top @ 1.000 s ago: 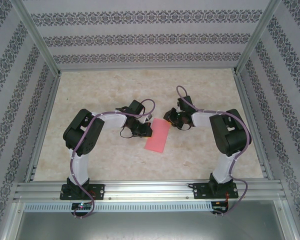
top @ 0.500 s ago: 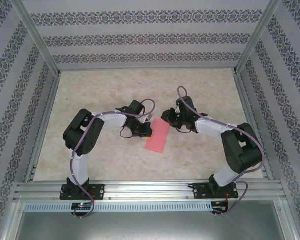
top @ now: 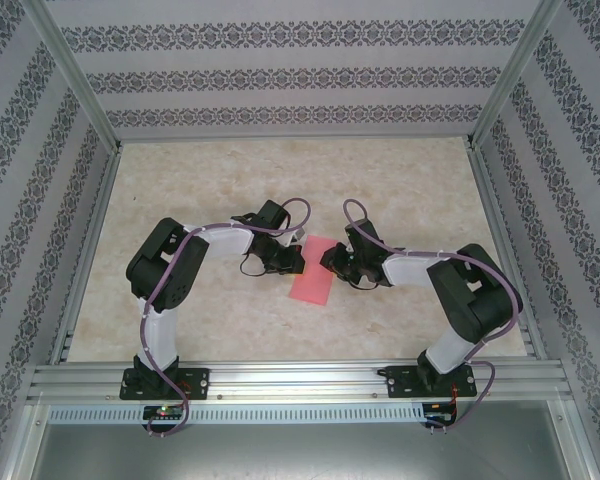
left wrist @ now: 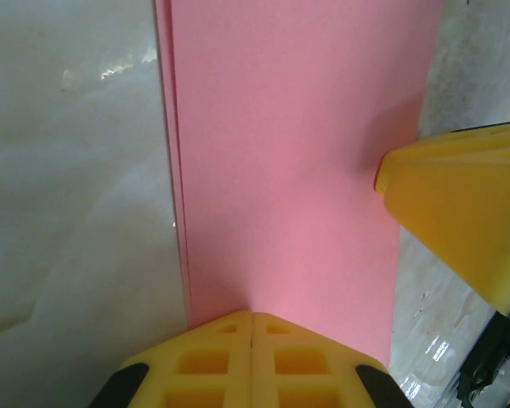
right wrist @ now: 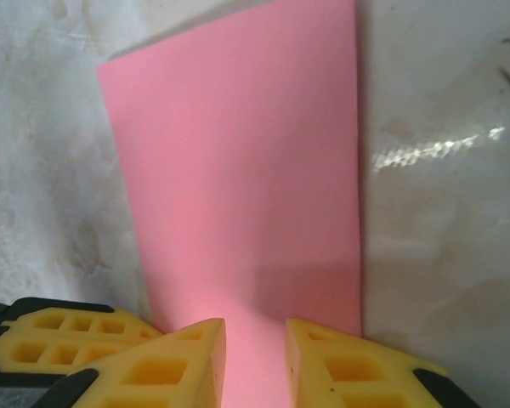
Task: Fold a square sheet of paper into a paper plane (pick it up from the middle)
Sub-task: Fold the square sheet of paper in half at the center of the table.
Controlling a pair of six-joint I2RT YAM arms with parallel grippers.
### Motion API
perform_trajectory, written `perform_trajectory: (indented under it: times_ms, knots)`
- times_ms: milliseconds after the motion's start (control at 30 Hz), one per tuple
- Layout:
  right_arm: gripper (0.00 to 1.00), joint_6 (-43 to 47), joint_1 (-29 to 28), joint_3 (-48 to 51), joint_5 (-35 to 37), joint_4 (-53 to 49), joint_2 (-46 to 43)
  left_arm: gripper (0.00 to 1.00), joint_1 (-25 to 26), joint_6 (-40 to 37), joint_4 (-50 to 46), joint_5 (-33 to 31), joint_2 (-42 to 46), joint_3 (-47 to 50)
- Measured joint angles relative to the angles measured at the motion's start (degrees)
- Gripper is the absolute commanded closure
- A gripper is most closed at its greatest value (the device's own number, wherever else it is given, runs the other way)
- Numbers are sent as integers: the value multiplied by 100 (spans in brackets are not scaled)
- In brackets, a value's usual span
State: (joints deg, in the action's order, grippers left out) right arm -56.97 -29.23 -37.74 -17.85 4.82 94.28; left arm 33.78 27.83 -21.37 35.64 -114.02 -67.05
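The square sheet of paper lies flat on the table as a pink rectangle, folded double, with two layered edges along its left side in the left wrist view. My left gripper is shut, its joined tips resting on the paper's left edge. From the other side my right gripper stands over the paper's right edge, open by a narrow gap, with pink paper showing beneath the gap. One right fingertip touches the sheet's edge.
The beige marbled table is fenced by aluminium rails at the near edge and by patterned walls on three sides. The two grippers face each other closely over the paper.
My right gripper has moved left and nearer, from beside the paper's far right corner onto the paper. The left arm and the paper have stayed still.
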Motion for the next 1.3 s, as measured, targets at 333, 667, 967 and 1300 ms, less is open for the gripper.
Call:
perform_trajectory:
  times_ms: [333, 667, 967, 1300]
  knots:
    - [72, -17, -417, 120, 20, -197, -986, 100, 0, -2, -2, -2, 0, 0]
    - [73, -433, -828, 1010, 26, 505, -772, 100, 2, -2, 0, -4, 0, 0]
    - [72, -507, -1005, 1045, 197, 330, -1266, 100, 4, 0, 0, -4, 0, 2]
    - [72, -750, -1543, 1506, 326, 791, -1185, 100, 4, 0, 0, -7, 0, 0]
